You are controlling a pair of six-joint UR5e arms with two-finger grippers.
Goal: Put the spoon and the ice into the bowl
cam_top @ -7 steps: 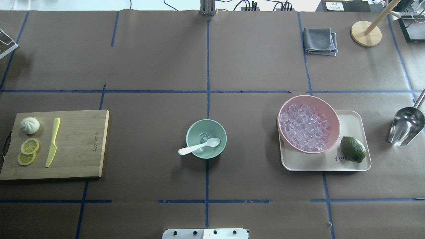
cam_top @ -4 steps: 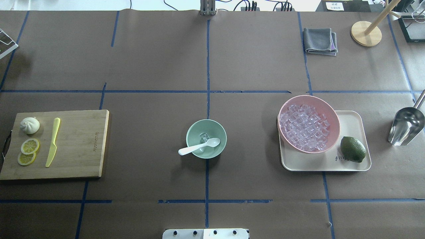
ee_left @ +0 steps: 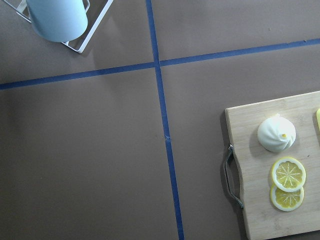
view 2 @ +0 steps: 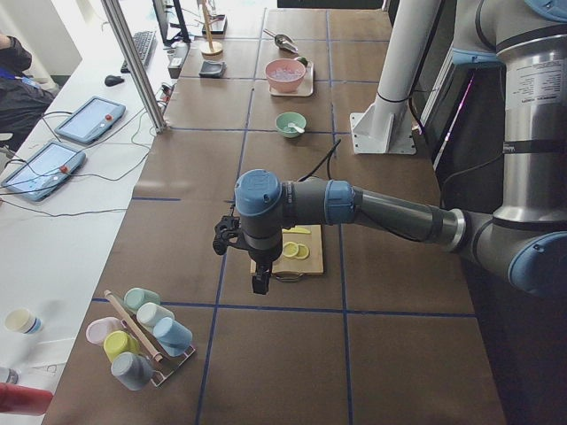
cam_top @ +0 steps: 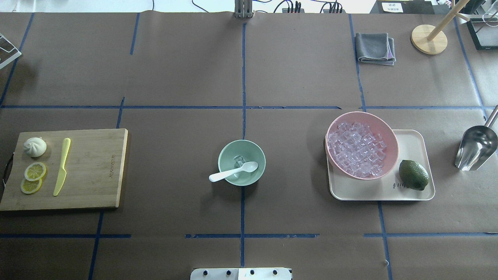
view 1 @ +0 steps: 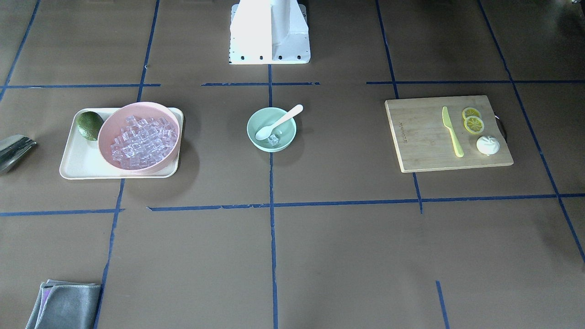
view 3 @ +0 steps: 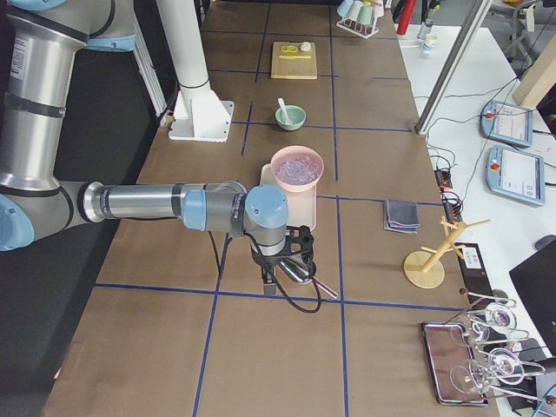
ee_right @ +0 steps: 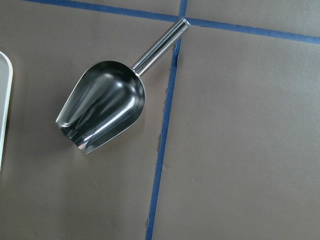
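Table (cam_top: 175, 77): spoon (cam_top: 232, 171), ice (cam_top: 238, 160) inside bowl (cam_top: 223, 154), well apart from left tool (view 2: 260, 285), right tool (view 3: 271, 282); cannot tell their grip

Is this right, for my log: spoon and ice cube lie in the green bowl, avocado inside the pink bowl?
No: the avocado lies on the tray beside the pink bowl, per the overhead view. The spoon and ice cube do lie in the green bowl.

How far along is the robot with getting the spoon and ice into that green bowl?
It looks finished. Done: the spoon rests with its scoop inside the bowl and its handle over the rim, and one ice cube lies at the bottom. In hand: nothing near the bowl; the left end effector and right end effector hang at the table's ends. Left: nothing apparent.
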